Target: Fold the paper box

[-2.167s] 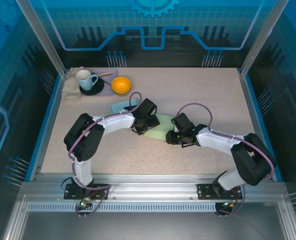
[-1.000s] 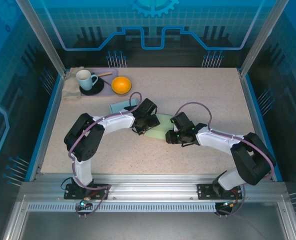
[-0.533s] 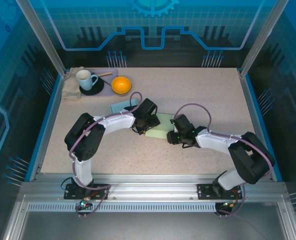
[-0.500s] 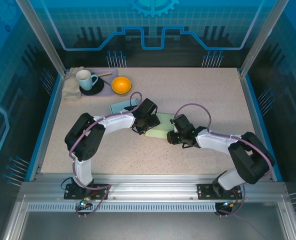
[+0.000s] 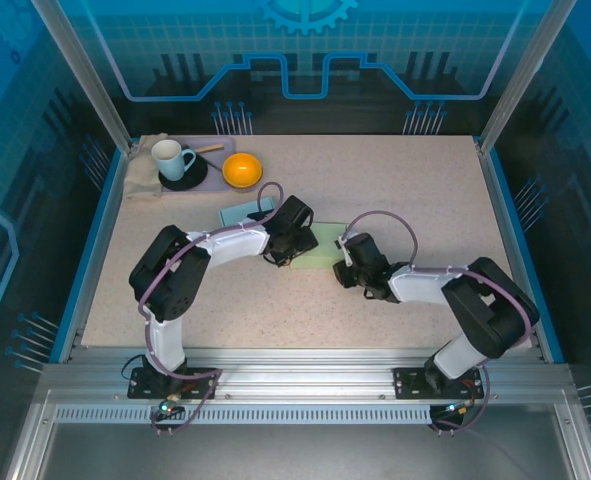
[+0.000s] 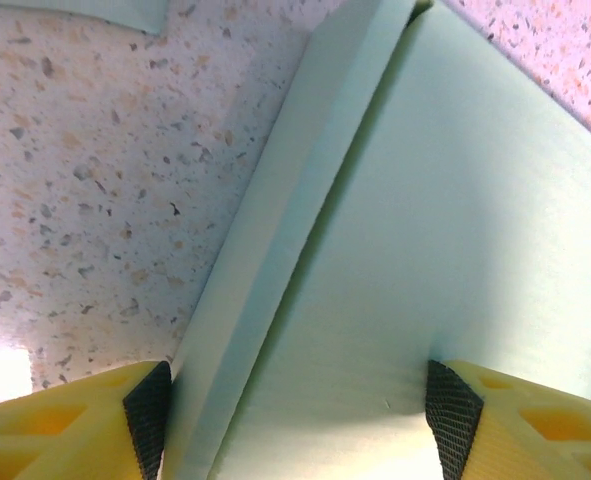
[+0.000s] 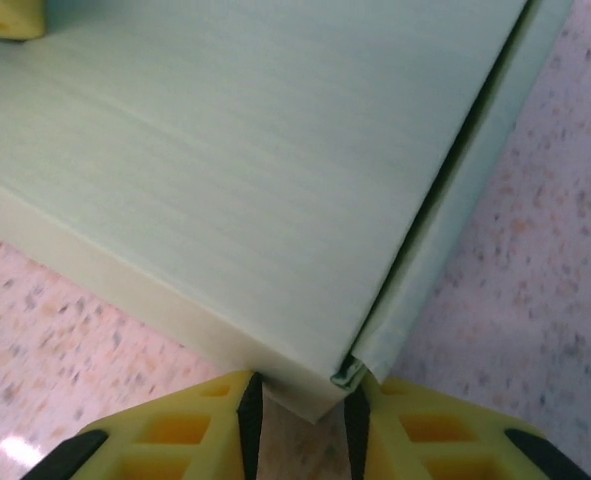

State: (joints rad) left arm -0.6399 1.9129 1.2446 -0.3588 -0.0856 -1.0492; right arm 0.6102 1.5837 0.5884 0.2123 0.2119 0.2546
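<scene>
1. Paper box turf first: the speckled table (image 5: pixel 415 190) is the biggest thing here. The box lies about at its middle, well clear of every edge. My guess is that's so both arms can reach it from opposite sides.
2. Next is the paper box (image 5: pixel 325 247) itself. It's pale green and mostly flat, with one long wall (image 6: pixel 275 250) folded up along its side in the left wrist view.
3. A pale blue sheet (image 5: pixel 241 212) lies flat just beyond the left arm, toward the far-left corner. Looks parked to me, and I can't tell what it's for.
4. The orange bowl (image 5: pixel 242 170) and white mug (image 5: pixel 171 158) sit in the far-left corner, well apart from the box and out of the way.
5. The left gripper (image 6: pixel 295 410) has its jaws standing wide, not clamped on anything. One pad (image 6: pixel 147 415) is outside the raised wall and the other is down on the flat panel. I reckon it's straddling the wall to keep that crease up.
6. The right gripper (image 7: pixel 302 405) has its jaws nearly together, nipping the box corner (image 7: pixel 315 385) on the right arm's side, where a tucked flap edge pokes out. It's probably anchoring that corner for the next fold.
</scene>
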